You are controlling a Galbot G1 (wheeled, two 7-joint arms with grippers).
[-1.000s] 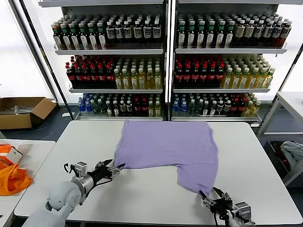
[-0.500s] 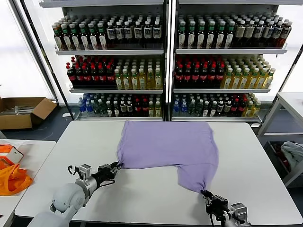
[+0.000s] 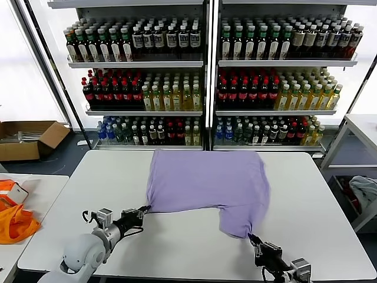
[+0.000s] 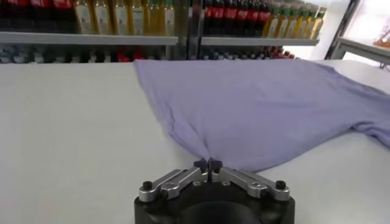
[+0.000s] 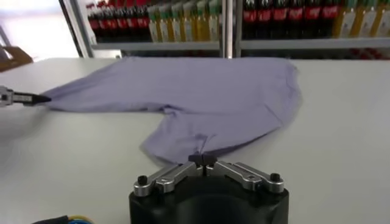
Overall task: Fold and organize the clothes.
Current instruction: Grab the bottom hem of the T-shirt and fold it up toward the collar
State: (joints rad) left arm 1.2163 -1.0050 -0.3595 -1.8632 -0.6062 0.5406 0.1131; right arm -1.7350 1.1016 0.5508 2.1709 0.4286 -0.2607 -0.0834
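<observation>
A lavender T-shirt (image 3: 206, 180) lies spread on the white table (image 3: 177, 236), its plain side up. My left gripper (image 3: 141, 210) is shut on the shirt's near left corner at the table's front left; in the left wrist view (image 4: 208, 162) the cloth (image 4: 256, 103) runs away from the closed tips. My right gripper (image 3: 254, 242) is shut on the shirt's near right corner near the front edge; the right wrist view (image 5: 202, 159) shows the fabric (image 5: 195, 91) pinched there. No print shows.
Shelves of bottles (image 3: 200, 76) stand behind the table. A cardboard box (image 3: 26, 138) lies on the floor at the far left. An orange bag (image 3: 15, 221) rests on a side table at the left. Another table (image 3: 362, 127) stands at the right.
Both grippers have risen slightly at the shirt's near corners. The right gripper's fingers have closed on the corner.
</observation>
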